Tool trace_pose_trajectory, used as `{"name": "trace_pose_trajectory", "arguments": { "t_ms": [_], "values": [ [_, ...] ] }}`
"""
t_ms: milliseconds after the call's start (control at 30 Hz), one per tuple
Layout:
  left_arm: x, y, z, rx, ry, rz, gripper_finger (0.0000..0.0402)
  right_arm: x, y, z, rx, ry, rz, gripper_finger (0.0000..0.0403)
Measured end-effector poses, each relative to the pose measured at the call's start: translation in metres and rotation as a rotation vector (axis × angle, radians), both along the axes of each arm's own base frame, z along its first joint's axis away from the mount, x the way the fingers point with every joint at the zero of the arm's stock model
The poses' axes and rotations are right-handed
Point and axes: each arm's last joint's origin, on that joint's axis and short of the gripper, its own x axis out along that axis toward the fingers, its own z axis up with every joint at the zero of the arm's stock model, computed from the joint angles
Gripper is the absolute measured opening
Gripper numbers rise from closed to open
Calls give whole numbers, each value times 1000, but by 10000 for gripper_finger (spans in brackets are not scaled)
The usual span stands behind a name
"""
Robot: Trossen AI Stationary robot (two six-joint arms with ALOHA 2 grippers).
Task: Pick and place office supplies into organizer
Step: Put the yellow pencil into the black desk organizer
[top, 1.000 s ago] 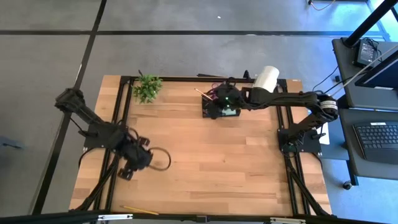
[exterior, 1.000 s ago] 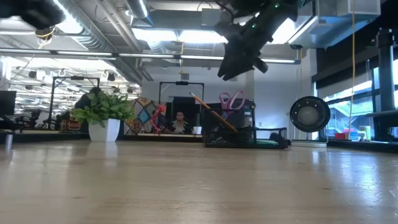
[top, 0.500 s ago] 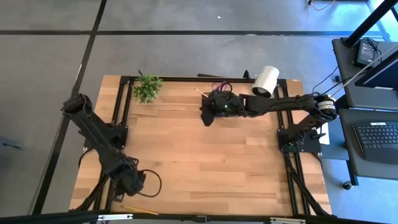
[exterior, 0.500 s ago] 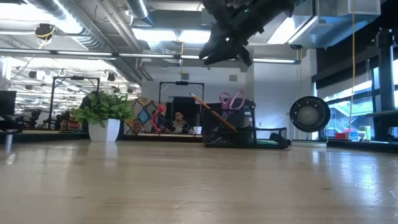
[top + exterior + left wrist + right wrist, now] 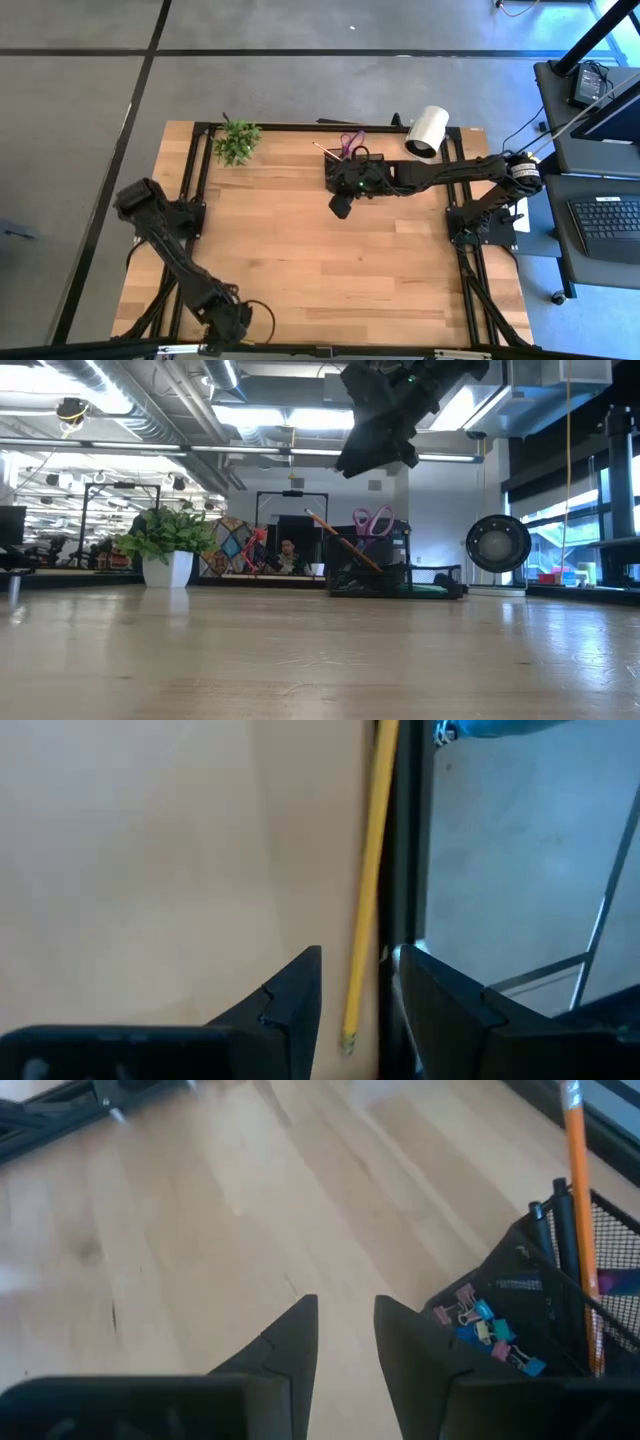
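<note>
My left gripper (image 5: 355,995), open and empty, hovers above the yellow pencil (image 5: 368,870) (table-edge rail (image 5: 408,840) alongside), risking a snagged finger.

Black mesh organizer (image 5: 350,168) at bench far edge, holding purple scissors (image 5: 373,520), orange pencil (image 5: 579,1190), colored clips (image 5: 484,1330). Yellow pencil (image 5: 366,890) lies flat along bench near edge.

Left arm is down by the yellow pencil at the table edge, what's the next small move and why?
Probably lower the left gripper and close on the yellow pencil. Its open fingers are still above the pencil, and nothing is held yet. The right gripper hangs empty beside the organizer.
</note>
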Motion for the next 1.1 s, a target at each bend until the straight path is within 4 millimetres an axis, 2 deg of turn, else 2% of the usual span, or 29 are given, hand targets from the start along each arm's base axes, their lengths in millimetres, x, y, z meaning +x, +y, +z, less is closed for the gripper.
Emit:
{"name": "trace_pose_trajectory", "arguments": {
  "t_ms": [167,367,533,700,1100],
  "values": [
    [10,-20,-6,18,4,-11,130,0,2,0,-1,6,5,106],
    [13,-38,-1,61,-6,-5,130,0,1,-1,-2,8,6,106],
    [9,-40,-5,133,48,31,130,0,1,0,-3,8,7,106],
    [5,-47,-8,127,53,61,130,0,1,0,-4,8,6,106],
    [-2,-51,-10,175,14,104,130,0,0,0,-17,8,-8,106]
  ]
}}
